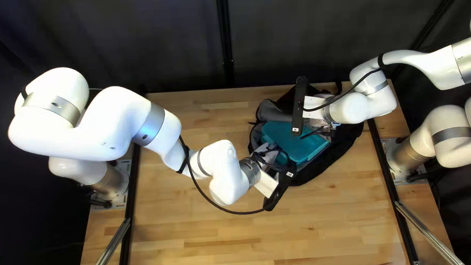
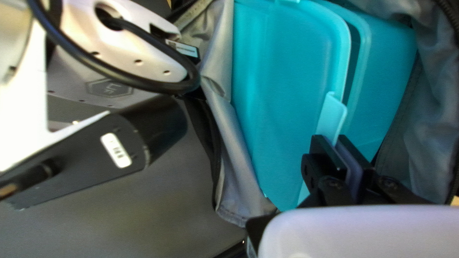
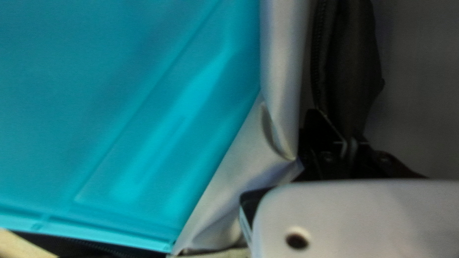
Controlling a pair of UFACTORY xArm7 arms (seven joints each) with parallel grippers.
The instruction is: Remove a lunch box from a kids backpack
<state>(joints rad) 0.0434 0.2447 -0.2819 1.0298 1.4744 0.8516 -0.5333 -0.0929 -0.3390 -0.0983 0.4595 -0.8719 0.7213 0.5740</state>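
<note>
Turquoise plastic is pinched by the left tool (image 2: 331, 140): its fingers are nearly together, closed on a small latch (image 2: 333, 112) at the lid's edge. By the right tool (image 3: 339, 125), also drawn close, dark zipped cloth of the backpack (image 3: 349, 62) is gripped, beside the grey lining (image 3: 282, 48). The lunch box (image 1: 284, 138) is seated inside the opened backpack, on the right and far part of the table (image 1: 198, 245), with lining around its sides.

For the step in hand, judged to be the drawing out of the box, the backpack is best kept anchored on the right while the box is eased out slowly along its own length. The pull should be kept smooth, since the latch is slim and could be flipped open or slipped off; if lining is dragged along, the cloth should be worked clear first.

The left arm (image 1: 113, 122) is stretched across from the left, its wrist bent low over the box's near left side. The right arm (image 1: 418, 66) is held across the far right, its wrist above the backpack.
</note>
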